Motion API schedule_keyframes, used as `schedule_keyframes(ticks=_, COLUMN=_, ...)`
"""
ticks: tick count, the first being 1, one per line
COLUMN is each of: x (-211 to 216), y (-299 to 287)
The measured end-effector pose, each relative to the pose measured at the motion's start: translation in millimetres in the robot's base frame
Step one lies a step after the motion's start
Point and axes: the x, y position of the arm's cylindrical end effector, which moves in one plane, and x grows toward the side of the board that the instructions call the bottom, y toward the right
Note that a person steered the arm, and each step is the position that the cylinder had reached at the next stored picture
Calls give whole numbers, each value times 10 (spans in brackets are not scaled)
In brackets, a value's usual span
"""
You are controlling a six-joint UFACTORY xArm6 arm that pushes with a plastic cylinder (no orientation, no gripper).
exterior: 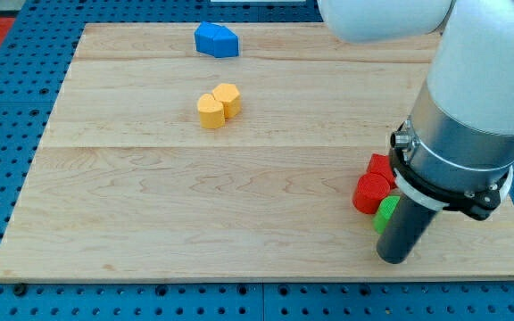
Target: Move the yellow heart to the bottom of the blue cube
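The yellow heart (218, 104) lies on the wooden board (194, 205) in the upper middle. The blue cube (216, 40) sits near the board's top edge, straight above the heart, with a gap between them. My tip (394, 259) rests on the board near the bottom right, far from both blocks. It stands just below a red block (374, 186) and a green block (385, 214).
The red block and the green block sit together at the board's right, partly hidden by the arm (471, 116). The arm's large white and grey body covers the upper right of the view. A blue pegboard table (7, 116) surrounds the board.
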Motion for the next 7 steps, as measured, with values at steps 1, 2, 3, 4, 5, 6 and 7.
schedule_keyframes(ticks=1, x=0, y=24)
schedule_keyframes(ticks=2, x=0, y=24)
schedule_keyframes(ticks=3, x=-60, y=-245)
schedule_keyframes(ticks=4, x=-428, y=-588)
schedule_keyframes(ticks=5, x=-973, y=-700)
schedule_keyframes(ticks=6, x=-1448, y=-646)
schedule_keyframes(ticks=7, x=-1317, y=-992)
